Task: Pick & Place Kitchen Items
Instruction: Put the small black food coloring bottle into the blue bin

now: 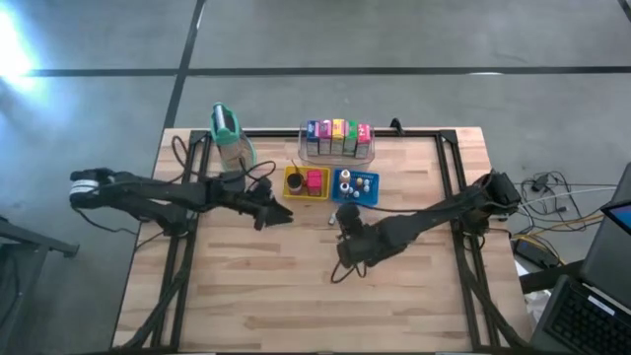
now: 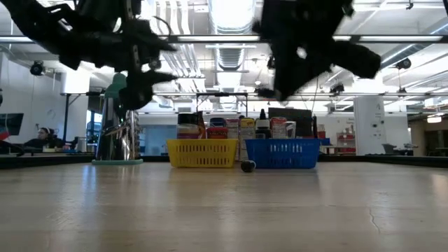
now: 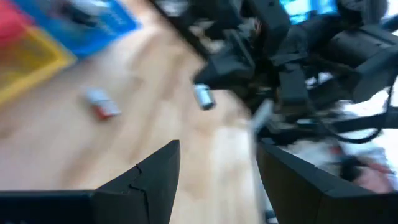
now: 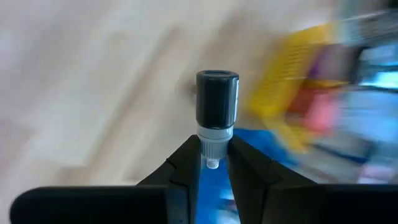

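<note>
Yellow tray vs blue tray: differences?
The yellow tray sits nearer the left arm; the blue tray sits beside it, nearer the right arm. The yellow tray holds pink and red items; the blue tray holds small white pieces. Both are square, with latticed walls, and stand in front of the clear bin.

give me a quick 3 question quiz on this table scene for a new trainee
1. True or false: the right gripper is shut on a small bottle with a black cap and white neck.
2. Which square tray is nearer the left arm's side in the high view?
A. the yellow plastic tray
B. the blue plastic tray
C. neither
3. Fill in: the colourful upright cartons stand in a row inside the ____ behind both trays.

Key
1. True; the dark fingers pinch its neck.
2. A
3. clear plastic bin
</note>
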